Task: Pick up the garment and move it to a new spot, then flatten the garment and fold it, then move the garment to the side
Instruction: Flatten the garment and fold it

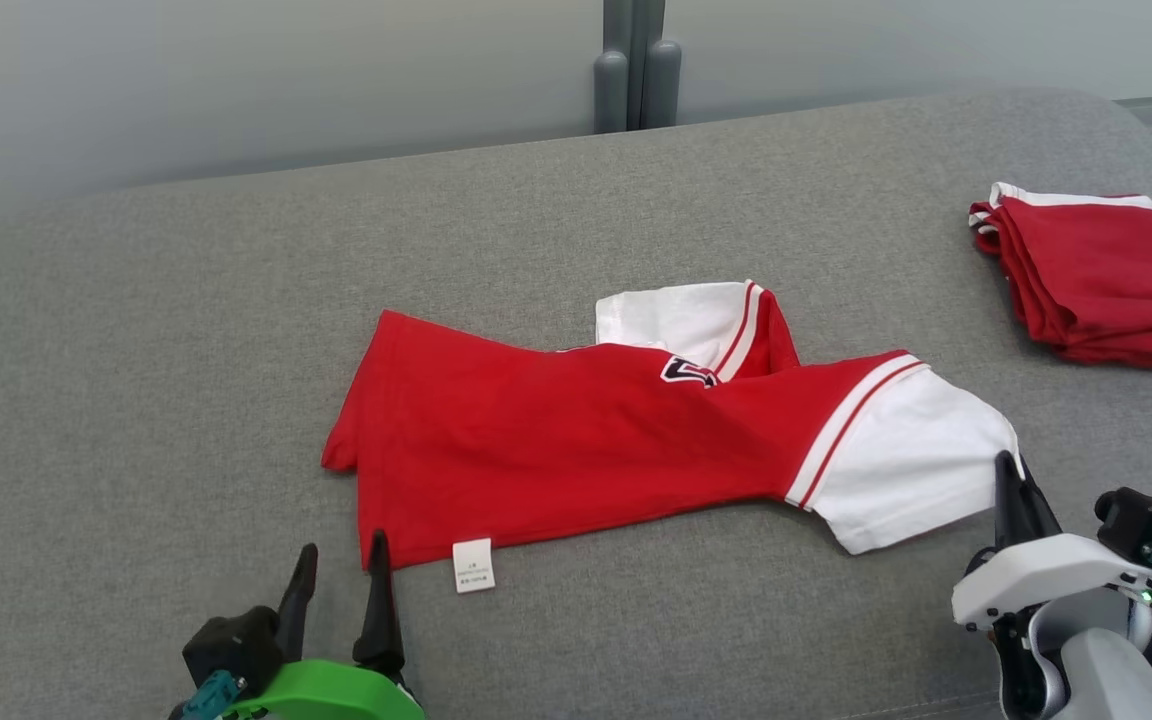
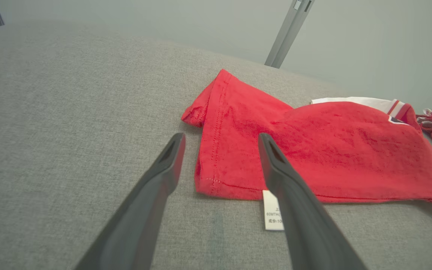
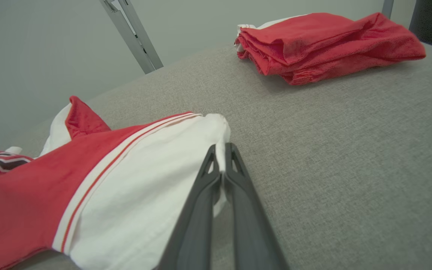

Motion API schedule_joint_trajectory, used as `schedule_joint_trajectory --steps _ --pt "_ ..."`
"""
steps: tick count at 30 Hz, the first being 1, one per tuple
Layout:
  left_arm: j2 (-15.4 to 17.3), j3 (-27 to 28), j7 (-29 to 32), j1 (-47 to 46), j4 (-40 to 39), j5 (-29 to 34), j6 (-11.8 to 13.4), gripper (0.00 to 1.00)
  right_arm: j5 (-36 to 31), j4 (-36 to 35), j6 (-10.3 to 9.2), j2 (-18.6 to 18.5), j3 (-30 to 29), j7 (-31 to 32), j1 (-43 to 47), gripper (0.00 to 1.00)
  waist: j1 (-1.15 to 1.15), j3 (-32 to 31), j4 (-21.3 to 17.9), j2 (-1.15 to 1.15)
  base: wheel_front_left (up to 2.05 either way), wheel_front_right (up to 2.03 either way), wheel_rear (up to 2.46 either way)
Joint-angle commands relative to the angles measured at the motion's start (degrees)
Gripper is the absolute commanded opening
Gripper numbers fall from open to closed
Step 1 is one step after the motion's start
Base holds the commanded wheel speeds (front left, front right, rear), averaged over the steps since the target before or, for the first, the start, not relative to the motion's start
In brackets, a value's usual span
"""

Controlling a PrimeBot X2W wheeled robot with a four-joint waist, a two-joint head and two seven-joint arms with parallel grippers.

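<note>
Right gripper (image 1: 1008, 462), at the frame's lower right, is pinched shut on the white sleeve edge of the garment (image 1: 556, 440). Lower left, the left gripper (image 1: 343, 545) stands spread at the near hem beside the label (image 1: 473, 565). Red with white sleeves, the garment lies mostly flat mid-frame on the grey cushion (image 1: 136, 350).

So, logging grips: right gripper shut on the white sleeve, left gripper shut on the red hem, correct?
No: the left gripper is open near the red hem, per the left wrist view. The right gripper is shut on the white sleeve.
</note>
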Motion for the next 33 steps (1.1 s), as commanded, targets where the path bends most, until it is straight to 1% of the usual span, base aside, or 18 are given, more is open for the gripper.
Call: schedule_joint_trajectory --steps 1,5,10,15,20,21,22,23,25,28,29,31,33 --pt "0.15 -0.59 0.49 0.15 0.82 -1.34 -0.37 1.00 0.17 -1.31 0.00 -0.54 -0.47 -0.12 1.44 0.00 0.00 -0.10 -0.28 0.00 0.00 0.00 0.00" --pt "0.15 -2.54 1.92 -0.57 3.88 -5.52 -0.21 1.00 -0.59 -4.25 0.00 -0.51 -1.61 0.55 4.08 0.00 0.00 -0.05 -0.62 0.00 0.00 0.00 0.00" --pt "0.15 -5.02 3.94 -3.08 8.79 -10.12 0.02 1.00 -1.18 -6.11 0.00 -0.25 -2.11 1.21 5.60 0.00 0.00 0.30 -0.88 0.00 0.00 0.00 0.00" --pt "0.16 -6.82 3.58 -6.94 13.86 -12.10 0.08 1.00 -1.34 -6.95 0.00 -0.01 -1.52 1.71 5.50 0.00 0.00 0.69 -1.43 0.00 0.00 0.00 0.00" --pt "0.16 -8.22 4.47 -9.45 18.11 -14.50 0.27 1.00 -1.43 -7.48 0.00 0.10 -1.07 1.73 5.30 0.00 0.00 0.83 -1.93 0.00 0.00 0.00 0.00" --pt "0.16 -8.33 4.40 -9.68 18.65 -15.18 -0.02 0.95 -1.43 -7.56 0.00 0.12 -1.03 1.70 5.32 0.00 0.00 0.84 -2.00 0.00 0.00 0.00 0.00" --pt "0.16 -8.44 4.31 -9.86 19.10 -16.04 -0.39 0.86 -1.48 -7.63 0.00 0.12 -1.02 1.71 5.36 0.00 0.00 0.83 -2.04 0.00 0.00 0.00 0.00" --pt "0.16 -8.57 4.15 -10.04 19.52 -16.80 -0.53 0.80 -1.53 -7.70 0.00 0.14 -1.01 1.71 5.41 0.00 0.00 0.82 -2.07 0.00 0.00 0.00 0.00" --pt "0.16 -8.70 3.90 -10.22 19.82 -17.54 -0.85 0.80 -1.57 -7.72 0.00 0.14 -1.00 1.71 5.49 0.00 0.00 0.78 -2.09 0.00 0.00 0.00 0.00" --pt "0.16 -9.18 3.10 -10.96 20.50 -19.62 -1.25 0.86 -1.53 -7.76 0.00 0.14 -0.84 1.76 5.79 0.00 0.00 0.60 -2.17 0.00 0.00 0.00 0.00" --pt "0.16 -9.26 2.94 -11.17 20.71 -20.41 -1.32 0.86 -1.43 -7.75 0.00 0.15 -0.75 1.76 5.88 0.00 0.00 0.52 -2.19 0.00 0.00 0.00 0.00" --pt "0.16 -9.36 2.35 -11.56 21.22 -21.73 -1.39 0.83 -1.35 -7.76 0.00 0.15 -0.56 1.75 5.98 0.00 0.00 0.37 -2.23 0.00 0.00 0.00 0.00" --pt "0.16 -9.37 1.77 -12.00 21.75 -23.37 -1.41 0.69 -1.28 -7.75 0.00 0.15 -0.28 1.74 6.04 0.00 0.00 0.18 -2.28 0.00 0.00 0.00 0.00"
